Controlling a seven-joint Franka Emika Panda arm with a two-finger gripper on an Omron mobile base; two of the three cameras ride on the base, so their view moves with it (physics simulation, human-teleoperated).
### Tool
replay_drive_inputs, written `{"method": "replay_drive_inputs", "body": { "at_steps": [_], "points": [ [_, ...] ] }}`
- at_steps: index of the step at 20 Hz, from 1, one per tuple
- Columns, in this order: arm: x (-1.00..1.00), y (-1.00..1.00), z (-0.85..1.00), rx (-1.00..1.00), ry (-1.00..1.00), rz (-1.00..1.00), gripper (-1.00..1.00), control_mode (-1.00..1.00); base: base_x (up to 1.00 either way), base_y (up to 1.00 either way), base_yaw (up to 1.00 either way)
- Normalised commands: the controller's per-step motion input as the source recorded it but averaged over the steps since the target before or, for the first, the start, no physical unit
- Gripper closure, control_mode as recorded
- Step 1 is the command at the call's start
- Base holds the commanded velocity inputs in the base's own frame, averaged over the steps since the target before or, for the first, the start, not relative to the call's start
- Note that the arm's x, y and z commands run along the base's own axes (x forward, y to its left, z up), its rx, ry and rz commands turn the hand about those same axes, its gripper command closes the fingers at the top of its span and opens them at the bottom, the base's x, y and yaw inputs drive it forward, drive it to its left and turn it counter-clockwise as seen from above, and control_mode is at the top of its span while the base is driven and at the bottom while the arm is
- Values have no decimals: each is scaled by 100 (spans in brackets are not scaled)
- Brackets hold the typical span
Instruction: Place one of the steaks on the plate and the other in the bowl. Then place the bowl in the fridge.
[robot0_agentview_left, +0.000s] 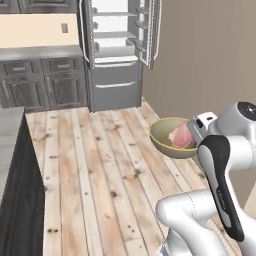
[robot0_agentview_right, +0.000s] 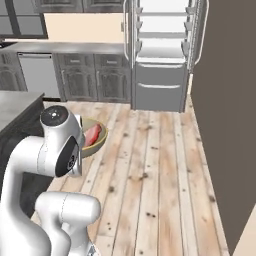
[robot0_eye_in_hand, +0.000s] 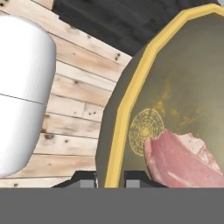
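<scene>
White arm's hand (robot0_eye_in_hand: 110, 178) pinches the tilted bowl's (robot0_agentview_left: 162, 136) rim.

You see a pale wooden plank floor (robot0_agentview_left: 95, 165) with dark knots running toward 12 o'clock. On it stand the tall grey steel fridge (robot0_agentview_left: 116, 55), doors open, and at 10 o'clock a row of dark grey cabinets (robot0_agentview_left: 42, 82).

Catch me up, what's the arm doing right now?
The gripper is clamped on the rim of the bowl, holding it up over the wooden floor with one steak inside. The fridge stands ahead across the floor with its upper doors open, white shelves showing. The bowl is not in the fridge yet.
</scene>
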Motion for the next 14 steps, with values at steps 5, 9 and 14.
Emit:
{"method": "replay_drive_inputs", "body": {
  "at_steps": [5, 9, 14],
  "points": [
    [0, 0, 0, 0, 0, 0, 100, 100, 94, -39, 0],
    [0, 0, 0, 0, 0, 0, 100, 100, 94, -23, 0],
    [0, 0, 0, 0, 0, 0, 100, 100, 94, -21, 0]
  ]
}}
